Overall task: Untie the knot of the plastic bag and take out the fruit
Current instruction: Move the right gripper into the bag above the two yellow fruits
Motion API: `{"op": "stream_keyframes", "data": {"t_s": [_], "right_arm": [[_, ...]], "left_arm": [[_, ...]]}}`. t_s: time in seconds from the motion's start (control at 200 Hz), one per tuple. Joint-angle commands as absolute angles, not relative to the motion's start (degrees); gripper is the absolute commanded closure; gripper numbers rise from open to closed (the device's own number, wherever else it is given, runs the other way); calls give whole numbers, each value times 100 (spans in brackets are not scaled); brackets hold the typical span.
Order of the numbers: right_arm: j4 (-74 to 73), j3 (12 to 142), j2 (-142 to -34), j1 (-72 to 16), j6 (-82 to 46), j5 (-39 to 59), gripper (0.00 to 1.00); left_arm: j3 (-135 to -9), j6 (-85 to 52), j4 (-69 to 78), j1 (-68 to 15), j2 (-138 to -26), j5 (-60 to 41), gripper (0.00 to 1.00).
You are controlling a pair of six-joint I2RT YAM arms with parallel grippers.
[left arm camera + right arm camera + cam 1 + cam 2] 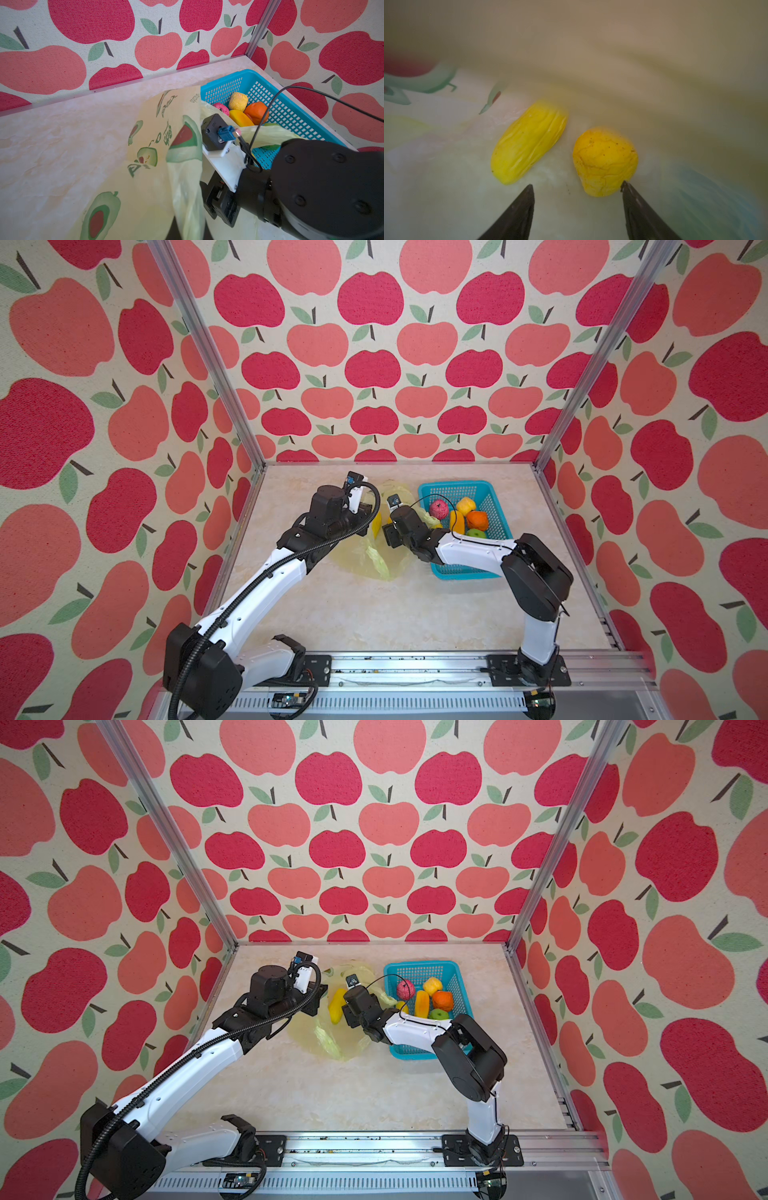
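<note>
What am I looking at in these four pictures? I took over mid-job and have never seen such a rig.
Two robot arms are mounted at the edge of a table, each ending in a two-fingered pincer. The two wide pictures come from two cameras overhead; the other two from a small camera on each wrist. On the table lie a yellow-green plastic bag and a turquoise basket with several fruits in it. The left pincer is shut and seems to hold the bag's edge up. The right pincer is open inside the bag, facing a long yellow fruit and a rounder yellow fruit; it grips neither.
</note>
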State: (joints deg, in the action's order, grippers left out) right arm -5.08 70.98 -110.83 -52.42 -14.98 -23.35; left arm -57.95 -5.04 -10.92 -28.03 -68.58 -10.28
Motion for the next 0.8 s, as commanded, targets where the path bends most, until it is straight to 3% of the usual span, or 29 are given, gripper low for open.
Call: {"op": "stream_keyframes", "data": {"t_s": [0.0,0.13,0.235,0.35,0.4,0.61,0.795], "right_arm": [[-404,7490,-11476,-5196,-1687,-2736,24],[-724,7534,-11853,-5071,-1887,-2906,17],[-844,7524,-12059,-4992,-2110,-2874,18],[-932,7445,-12060,-4992,-2163,-2826,29],[-953,7393,-11998,-4992,-2169,-2805,39],[-1142,6967,-11397,-5045,-2062,-2741,67],[-1152,6674,-10900,-5148,-2048,-2641,79]], "left_arm": [[-5886,-475,-1151,-2843,-6777,-1168,100],[-5835,-483,-1127,-2874,-6758,-1152,100],[-5838,-485,-1105,-2881,-6775,-1107,100],[-5879,-483,-1131,-2874,-6832,-1019,100],[-5913,-491,-1160,-2869,-6863,-1002,100],[-5890,-535,-1182,-2858,-6825,-933,100],[-5873,-545,-1160,-2845,-6820,-917,100]]}}
